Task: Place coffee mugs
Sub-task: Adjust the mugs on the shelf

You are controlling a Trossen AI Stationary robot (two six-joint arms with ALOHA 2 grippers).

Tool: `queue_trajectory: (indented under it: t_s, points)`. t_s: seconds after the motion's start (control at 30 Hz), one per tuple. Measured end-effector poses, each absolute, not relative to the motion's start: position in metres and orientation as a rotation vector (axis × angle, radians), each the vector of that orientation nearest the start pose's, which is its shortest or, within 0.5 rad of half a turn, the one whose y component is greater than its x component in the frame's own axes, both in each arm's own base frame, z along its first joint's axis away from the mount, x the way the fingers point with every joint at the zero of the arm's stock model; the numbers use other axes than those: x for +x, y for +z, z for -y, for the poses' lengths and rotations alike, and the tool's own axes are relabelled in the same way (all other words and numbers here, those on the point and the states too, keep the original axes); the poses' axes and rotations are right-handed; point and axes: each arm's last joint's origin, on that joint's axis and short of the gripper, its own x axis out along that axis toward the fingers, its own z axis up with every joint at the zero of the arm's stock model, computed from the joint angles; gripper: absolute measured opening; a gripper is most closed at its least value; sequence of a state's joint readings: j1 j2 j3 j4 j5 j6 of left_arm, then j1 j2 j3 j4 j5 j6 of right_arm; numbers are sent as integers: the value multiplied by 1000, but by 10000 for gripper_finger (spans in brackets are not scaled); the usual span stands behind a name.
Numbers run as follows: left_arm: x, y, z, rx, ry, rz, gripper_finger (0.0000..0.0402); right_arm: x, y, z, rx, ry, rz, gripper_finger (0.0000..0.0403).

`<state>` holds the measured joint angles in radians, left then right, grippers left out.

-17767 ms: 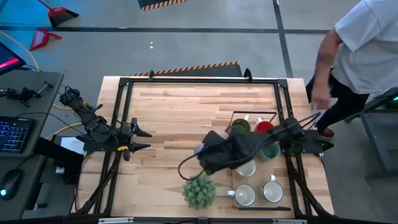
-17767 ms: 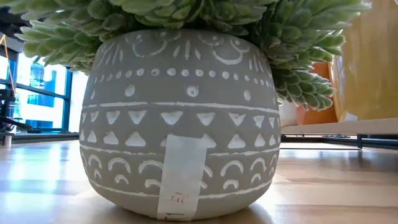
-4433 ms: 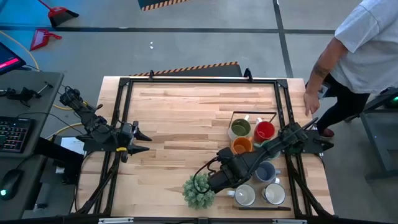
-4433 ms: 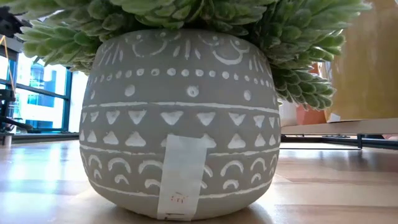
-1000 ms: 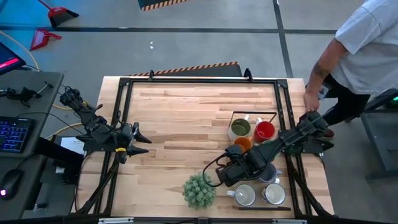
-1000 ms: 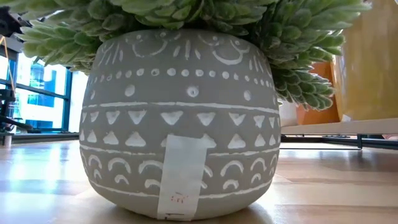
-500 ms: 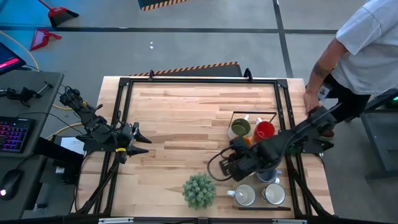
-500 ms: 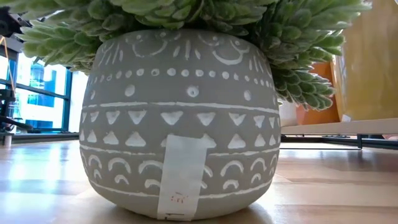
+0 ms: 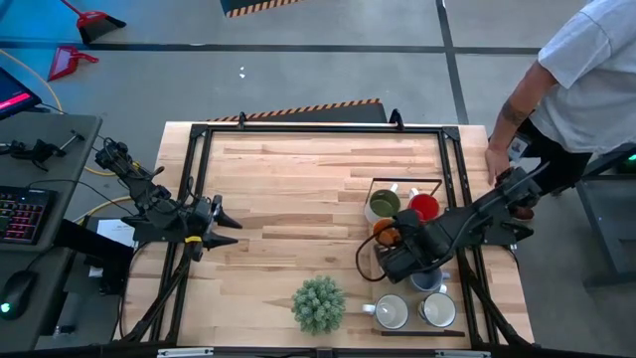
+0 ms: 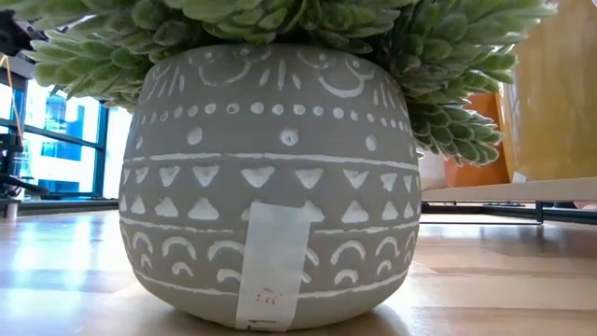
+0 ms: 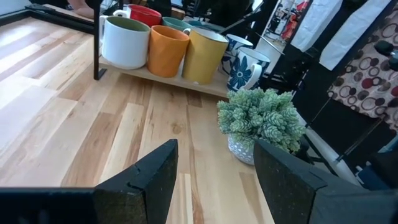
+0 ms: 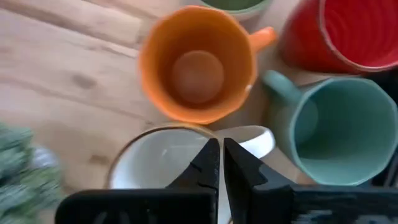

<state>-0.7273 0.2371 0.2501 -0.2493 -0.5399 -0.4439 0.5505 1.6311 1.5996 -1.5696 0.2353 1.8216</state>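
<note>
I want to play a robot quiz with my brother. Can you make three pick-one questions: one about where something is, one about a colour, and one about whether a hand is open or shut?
1. Where is the right hand?
A. Above the mugs
B. Over the floor
C. Inside a box

2. What colour is the mug whose handle points at the red mug?
A. Purple
B. Orange
C. Black

3. How is the left hand?
A. Shut tight
B. Holding a spoon
C. Open

Answers:
1 A: the right wrist view looks straight down past it into mugs.
2 B: the orange mug has its handle towards the red one.
3 C: its two fingers stand wide apart with nothing between them.
</note>
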Motion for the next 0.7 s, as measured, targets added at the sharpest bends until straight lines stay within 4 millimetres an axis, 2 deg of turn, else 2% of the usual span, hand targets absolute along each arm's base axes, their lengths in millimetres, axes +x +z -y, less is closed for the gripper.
queue_trajectory:
  t_s: [0.27, 0.7]
  points:
    - [83, 208, 54, -304, -130, -218, 197, 240, 302, -141, 868, -1136, -1175, 0]
    - [83, 208, 53, -303, -129, -218, 197, 239, 302, -141, 893, -1169, -1164, 0]
